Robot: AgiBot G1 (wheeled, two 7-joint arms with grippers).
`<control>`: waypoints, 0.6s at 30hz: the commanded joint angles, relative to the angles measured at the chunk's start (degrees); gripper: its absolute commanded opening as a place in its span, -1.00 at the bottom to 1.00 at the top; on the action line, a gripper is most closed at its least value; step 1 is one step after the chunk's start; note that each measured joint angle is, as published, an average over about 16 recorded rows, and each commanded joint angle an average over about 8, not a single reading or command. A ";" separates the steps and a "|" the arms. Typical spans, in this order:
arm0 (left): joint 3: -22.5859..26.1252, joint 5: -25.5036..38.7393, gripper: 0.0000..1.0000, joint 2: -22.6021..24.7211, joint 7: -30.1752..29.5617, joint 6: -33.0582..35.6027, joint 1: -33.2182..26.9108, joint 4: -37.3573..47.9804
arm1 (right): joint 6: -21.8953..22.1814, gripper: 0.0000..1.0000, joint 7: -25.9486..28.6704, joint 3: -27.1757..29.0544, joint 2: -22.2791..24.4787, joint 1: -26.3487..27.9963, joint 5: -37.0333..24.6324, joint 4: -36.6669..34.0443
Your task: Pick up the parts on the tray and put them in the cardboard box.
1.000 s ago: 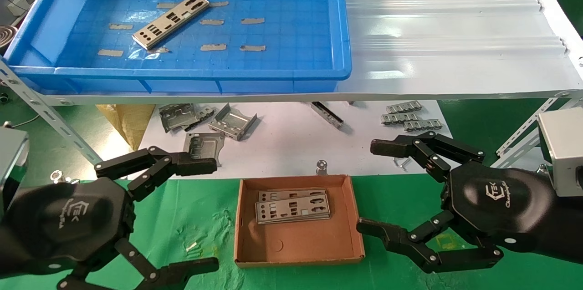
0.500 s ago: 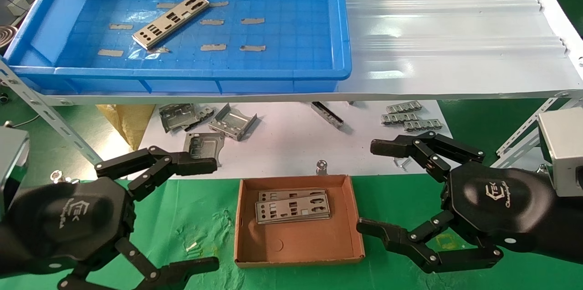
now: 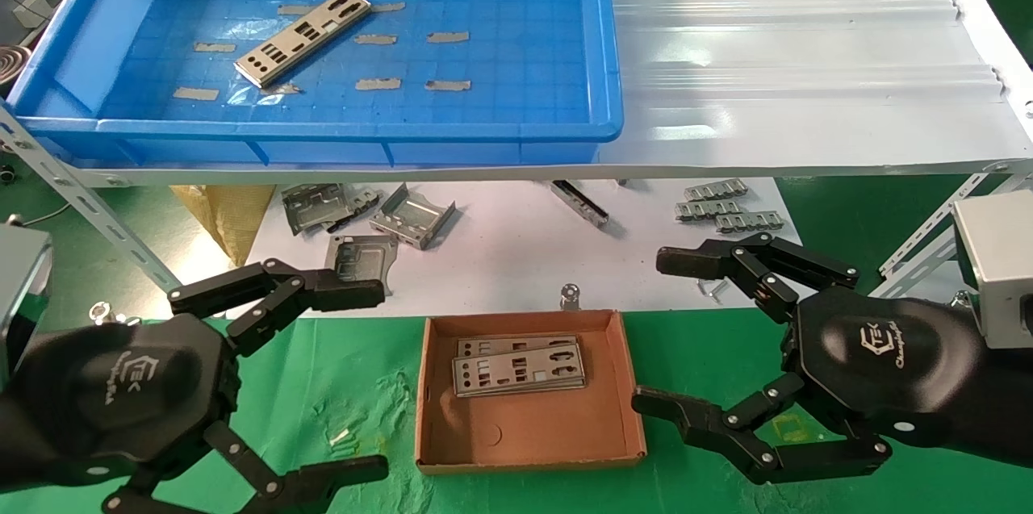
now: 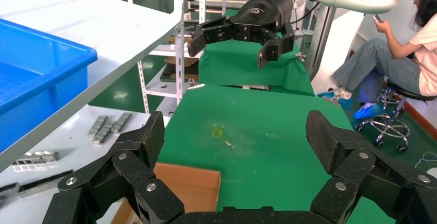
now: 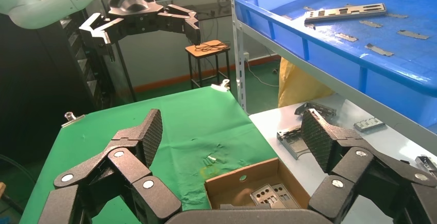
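Note:
One silver part [image 3: 303, 38] lies slanted on the floor of the blue tray [image 3: 323, 129], up on the white shelf; the right wrist view shows it too [image 5: 346, 12]. The cardboard box [image 3: 529, 425] sits on the green cloth below, with stacked parts [image 3: 518, 367] at its far side. My left gripper [image 3: 373, 381] hovers open just left of the box, holding nothing. My right gripper [image 3: 654, 330] hovers open just right of the box, also holding nothing. Between the right gripper's jaws [image 5: 232, 136] the box [image 5: 242, 177] shows below.
Bent grey brackets [image 3: 411, 217] and ridged metal strips [image 3: 726, 207] lie on the white sheet under the shelf, behind the box. The shelf's front edge [image 3: 807, 167] overhangs that area, and slanted metal struts [image 3: 81, 199] flank it.

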 commanded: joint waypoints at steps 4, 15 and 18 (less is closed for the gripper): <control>0.00 0.00 1.00 0.00 0.00 0.00 0.00 0.00 | 0.00 1.00 0.00 0.00 0.00 0.00 0.00 0.00; 0.00 0.00 1.00 0.00 0.00 0.00 0.00 0.00 | 0.00 1.00 0.00 0.00 0.00 0.00 0.00 0.00; 0.00 0.00 1.00 0.00 0.00 0.00 0.00 0.00 | 0.00 1.00 0.00 0.00 0.00 0.00 0.00 0.00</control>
